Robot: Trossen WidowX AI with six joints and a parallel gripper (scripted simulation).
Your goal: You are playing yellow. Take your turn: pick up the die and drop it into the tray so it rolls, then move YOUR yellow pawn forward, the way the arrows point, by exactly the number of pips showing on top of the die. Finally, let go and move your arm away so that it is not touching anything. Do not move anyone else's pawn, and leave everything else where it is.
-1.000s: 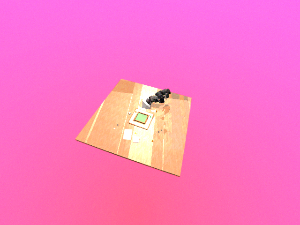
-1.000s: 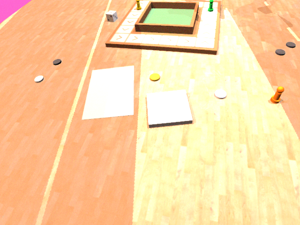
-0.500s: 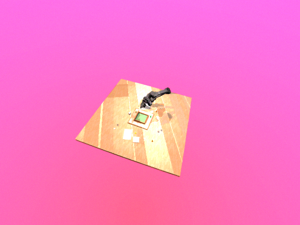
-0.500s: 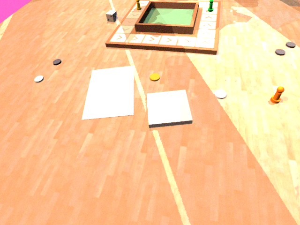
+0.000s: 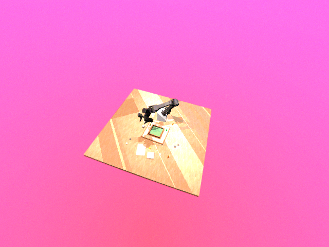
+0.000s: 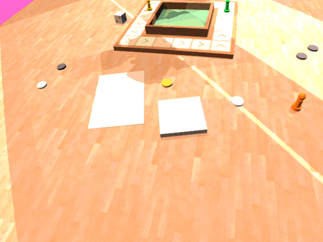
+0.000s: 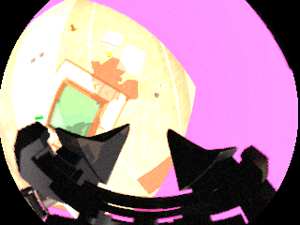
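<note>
A white die (image 5: pixel 143 126) (image 6: pixel 120 17) with dark pips rests on the table outside the board's left edge; its top number is unclear. The yellow pawn (image 5: pixel 150 124) (image 6: pixel 149 5) stands upright on the board (image 5: pixel 165 137) (image 6: pixel 221 45) (image 7: pixel 77 70), near its back left. The tray (image 6: pixel 177 30) (image 7: pixel 85 90), with a green floor and brown walls, sits mid-board and looks empty. My gripper (image 5: pixel 143 122) (image 7: pixel 148 128) is open and empty, in the air near the die's side of the board. The die is not visible in the wrist view.
A green pawn (image 5: pixel 166 129) (image 6: pixel 226 6) stands on the board's right side. An orange pawn (image 5: pixel 168 156) (image 6: pixel 297 103) stands at front right. A white sheet (image 6: pixel 119 99), white block (image 6: pixel 181 114), yellow disc (image 6: pixel 166 82) and several small discs lie before and beside the board.
</note>
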